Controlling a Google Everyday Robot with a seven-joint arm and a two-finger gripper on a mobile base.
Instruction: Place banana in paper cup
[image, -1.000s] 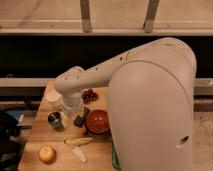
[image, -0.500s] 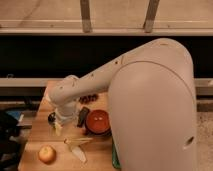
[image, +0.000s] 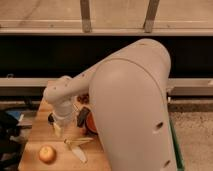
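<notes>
The banana (image: 77, 146) lies on the wooden table (image: 35, 137), pale yellow with its peel strips splayed. My gripper (image: 58, 129) hangs from the white arm's wrist (image: 57, 99) just left of and slightly behind the banana, low over the table. It is open and holds nothing. The paper cup is hidden behind the arm.
A yellow-red apple (image: 47, 153) sits at the front left. A small dark cup (image: 51, 119) peeks out beside the wrist. A red bowl (image: 90, 125) and a dark object (image: 82, 117) sit right of the gripper. My large white body (image: 135, 110) fills the right side.
The arm has swung left and lowered toward the table's front, now covering the paper cup and most of the dark cup. The banana and apple have not moved.
</notes>
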